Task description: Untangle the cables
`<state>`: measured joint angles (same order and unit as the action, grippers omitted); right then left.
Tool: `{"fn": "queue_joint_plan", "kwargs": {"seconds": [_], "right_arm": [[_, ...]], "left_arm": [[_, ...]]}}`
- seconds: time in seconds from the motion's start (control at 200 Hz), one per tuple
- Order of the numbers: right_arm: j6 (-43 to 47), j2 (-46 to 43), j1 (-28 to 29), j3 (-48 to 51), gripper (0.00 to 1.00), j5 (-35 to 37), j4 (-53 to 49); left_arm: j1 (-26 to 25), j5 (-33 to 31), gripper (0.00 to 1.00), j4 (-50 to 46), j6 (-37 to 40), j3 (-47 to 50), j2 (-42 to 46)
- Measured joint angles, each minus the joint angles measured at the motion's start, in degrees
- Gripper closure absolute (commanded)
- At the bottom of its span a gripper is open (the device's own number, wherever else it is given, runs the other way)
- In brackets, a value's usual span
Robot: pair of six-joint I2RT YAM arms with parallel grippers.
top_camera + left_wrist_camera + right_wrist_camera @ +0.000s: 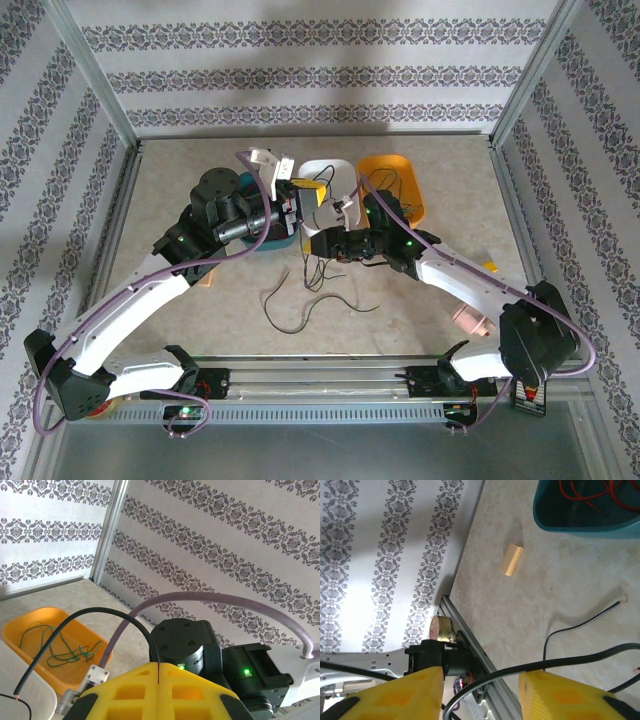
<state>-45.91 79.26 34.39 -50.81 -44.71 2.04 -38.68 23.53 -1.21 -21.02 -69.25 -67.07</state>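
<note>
My left gripper (158,666) is shut on a black cable (95,611), which arcs up out of the closed yellow fingers and drops toward the lower left. From above, the left gripper (300,192) is raised over the trays. My right gripper (481,680) is open, and a black cable (555,663) runs across the gap between its yellow fingers (560,692) without being pinched. From above, the right gripper (322,242) sits just below the left one. Loose black cables (310,300) trail on the table. Red cables (585,492) lie in a teal bin (580,522). A green cable (60,647) lies in an orange tray (30,625).
A white tray (335,172) stands between the teal bin (270,243) and the orange tray (400,180). A small wooden block (512,559) lies on the table. A tape roll (440,628) sits by the aluminium rail (485,655) at the near edge.
</note>
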Motion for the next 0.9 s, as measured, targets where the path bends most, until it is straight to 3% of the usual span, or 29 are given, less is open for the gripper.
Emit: {"fn": "queue_joint_plan", "kwargs": {"seconds": [0.205, 0.3, 0.445, 0.58, 0.725, 0.9], "right_arm": [[-2.51, 1.77, -0.02, -0.15, 0.85, -0.92, 2.75], [-3.08, 2.34, -0.02, -0.24, 0.91, -1.27, 3.61], [-3.48, 2.08, -0.57, -0.24, 0.93, -1.25, 3.93], [-3.26, -1.07, -3.50, 0.46, 0.93, -1.29, 3.15], [-2.73, -8.35, -9.49, 2.14, 0.93, -2.05, 0.83], [-2.56, -17.59, -19.08, 3.34, 0.92, -4.07, -1.49]], "left_arm": [[0.00, -0.02, 1.00, 0.39, -0.02, 0.04, -0.20], [0.00, -0.02, 1.00, 0.39, 0.00, 0.04, -0.22], [-0.04, -2.23, 1.00, 0.44, 0.00, 0.46, -0.15], [-0.28, -11.39, 1.00, 0.39, 0.00, 3.32, 1.46], [-0.26, -22.45, 1.00, 0.22, -0.26, 7.85, 5.38], [-0.22, -28.87, 1.00, -1.60, -1.38, 10.25, 8.26]]}}
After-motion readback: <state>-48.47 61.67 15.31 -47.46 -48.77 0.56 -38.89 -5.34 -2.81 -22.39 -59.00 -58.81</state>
